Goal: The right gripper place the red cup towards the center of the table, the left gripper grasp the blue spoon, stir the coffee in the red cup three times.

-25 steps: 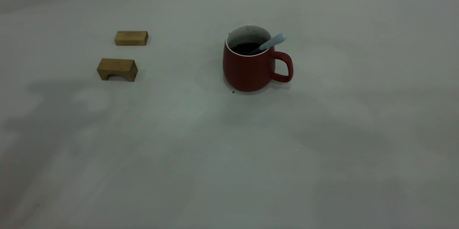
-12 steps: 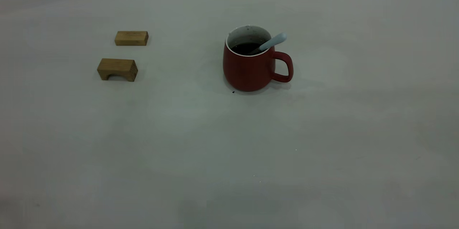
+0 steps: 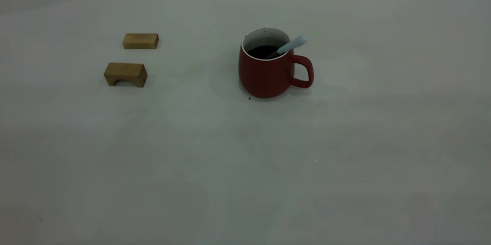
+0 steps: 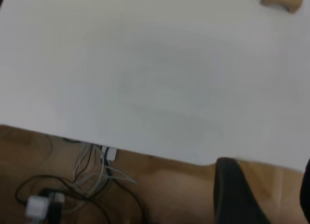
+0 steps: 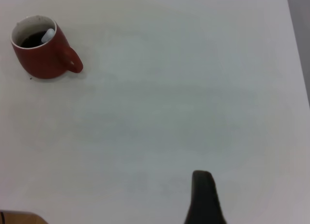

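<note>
Both arms well clear of red cup; blue spoon rests inside on rim, handle side. Left gripper is part open, right gripper open. We judge task finished: keep off cup, avoid spill.

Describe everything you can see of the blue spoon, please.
The blue spoon has a thick pale blue handle and a grey metal neck. It stands tilted inside the red cup, leaning on the white rim on the handle side, its lower end dipped in the dark coffee. No gripper touches it.
</note>
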Tool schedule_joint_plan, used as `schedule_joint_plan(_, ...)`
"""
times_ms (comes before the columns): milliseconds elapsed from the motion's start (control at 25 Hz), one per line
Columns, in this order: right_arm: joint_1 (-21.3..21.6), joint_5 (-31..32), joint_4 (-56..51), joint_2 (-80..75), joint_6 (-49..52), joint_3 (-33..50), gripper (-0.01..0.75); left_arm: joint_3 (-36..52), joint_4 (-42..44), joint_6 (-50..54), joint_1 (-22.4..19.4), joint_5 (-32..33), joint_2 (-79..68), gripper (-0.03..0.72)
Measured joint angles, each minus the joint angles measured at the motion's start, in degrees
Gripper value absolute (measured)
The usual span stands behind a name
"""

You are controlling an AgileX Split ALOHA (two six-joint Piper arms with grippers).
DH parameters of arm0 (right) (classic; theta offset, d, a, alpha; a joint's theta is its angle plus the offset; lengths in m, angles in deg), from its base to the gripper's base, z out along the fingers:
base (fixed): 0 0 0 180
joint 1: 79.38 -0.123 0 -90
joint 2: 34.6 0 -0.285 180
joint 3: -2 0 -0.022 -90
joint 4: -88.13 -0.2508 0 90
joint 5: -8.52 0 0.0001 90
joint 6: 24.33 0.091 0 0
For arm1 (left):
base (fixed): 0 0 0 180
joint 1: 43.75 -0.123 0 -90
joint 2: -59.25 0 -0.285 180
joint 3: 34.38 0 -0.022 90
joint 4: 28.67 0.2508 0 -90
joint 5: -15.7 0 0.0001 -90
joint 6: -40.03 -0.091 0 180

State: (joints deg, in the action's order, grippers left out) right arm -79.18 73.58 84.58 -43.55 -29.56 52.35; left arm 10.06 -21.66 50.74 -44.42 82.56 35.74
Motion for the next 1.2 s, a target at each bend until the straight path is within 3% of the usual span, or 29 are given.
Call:
schedule_joint_plan(400,0.0,0.0,0.0,0.0,0.0,0.0,0.591,4.89,-6.69,-10.12,-0.39,-2.07,10.6,0.411)
schedule_joint_plan(1200,0.0,0.0,0.0,0.0,0.0,0.0,0.591,4.89,-6.52,-10.36,-0.45,-2.07,16.81,0.411)
